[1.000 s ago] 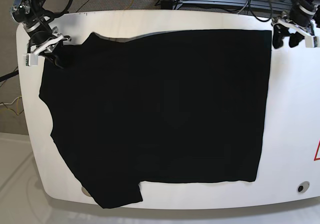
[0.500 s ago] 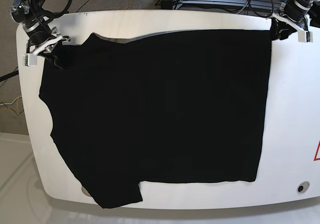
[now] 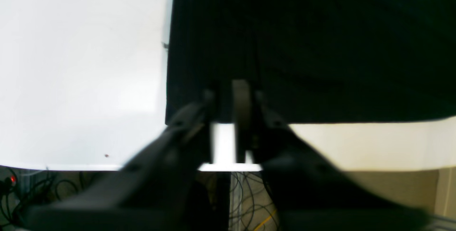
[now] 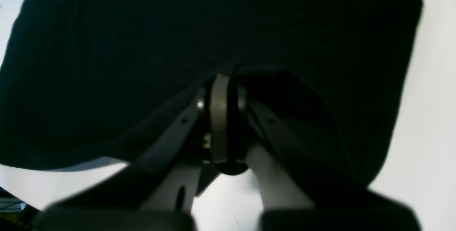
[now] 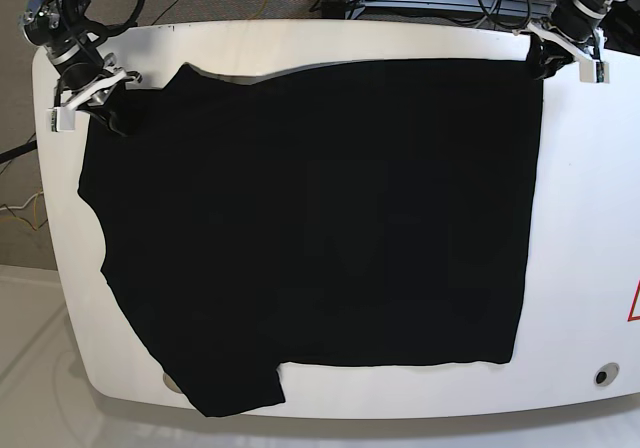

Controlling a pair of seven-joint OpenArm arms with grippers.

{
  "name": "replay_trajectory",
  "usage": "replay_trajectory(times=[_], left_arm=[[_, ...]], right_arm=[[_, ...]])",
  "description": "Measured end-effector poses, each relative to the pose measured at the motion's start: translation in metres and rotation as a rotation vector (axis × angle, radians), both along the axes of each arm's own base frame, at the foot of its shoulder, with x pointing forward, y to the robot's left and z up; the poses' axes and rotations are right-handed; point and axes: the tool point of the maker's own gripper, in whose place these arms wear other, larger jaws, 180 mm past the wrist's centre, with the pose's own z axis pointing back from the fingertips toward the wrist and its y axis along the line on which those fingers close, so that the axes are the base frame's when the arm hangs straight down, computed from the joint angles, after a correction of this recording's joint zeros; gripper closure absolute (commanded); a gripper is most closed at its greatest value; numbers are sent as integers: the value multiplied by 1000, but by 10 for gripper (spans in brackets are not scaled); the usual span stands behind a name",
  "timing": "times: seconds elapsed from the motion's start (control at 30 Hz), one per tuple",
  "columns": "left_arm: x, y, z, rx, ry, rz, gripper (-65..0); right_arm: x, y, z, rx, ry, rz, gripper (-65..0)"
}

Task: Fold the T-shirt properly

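Observation:
The black T-shirt point(image 5: 320, 218) lies spread flat over most of the white table point(image 5: 590, 218), one sleeve hanging at the front left edge. My right gripper point(image 5: 108, 108) is at the shirt's far left corner. In the right wrist view it point(image 4: 221, 81) is shut on a raised pinch of the T-shirt point(image 4: 142, 28). My left gripper point(image 5: 541, 65) is at the shirt's far right corner. In the left wrist view it point(image 3: 224, 95) straddles the hem of the T-shirt point(image 3: 320, 46). Its jaws stand a narrow gap apart, with white table showing between them.
Bare table runs down the right side, with a red triangle mark point(image 5: 634, 303) and a small round fitting point(image 5: 602, 375). Cables and a metal frame point(image 5: 450, 3) lie behind the far edge. The table's far edge is right behind both grippers.
My left gripper has moved left and back, from beside the shirt's far right corner onto the hem at that corner. The right gripper and the shirt have not moved.

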Motion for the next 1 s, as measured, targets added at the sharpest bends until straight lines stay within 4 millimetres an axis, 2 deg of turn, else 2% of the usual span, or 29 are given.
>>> replay_trajectory(times=[0.1, 0.23, 0.4, 0.77, 1.0], left_arm=[[-5, -7, -16, -39, 52, -14, -381], [-9, -12, -25, -72, 71, -9, -369], [-9, -6, -32, -85, 76, 21, -332], [-2, -2, -38, -130, 28, 69, -290], [-3, 0, -38, -139, 11, 82, -295]], right_arm=[[0, 0, 0, -1, -2, 0, -3], [0, 0, 0, 0, -3, -1, -2], [-1, -1, 0, -2, 1, -1, -3], [1, -3, 1, -2, -3, -6, -8], [0, -3, 1, -2, -3, -7, -12]])
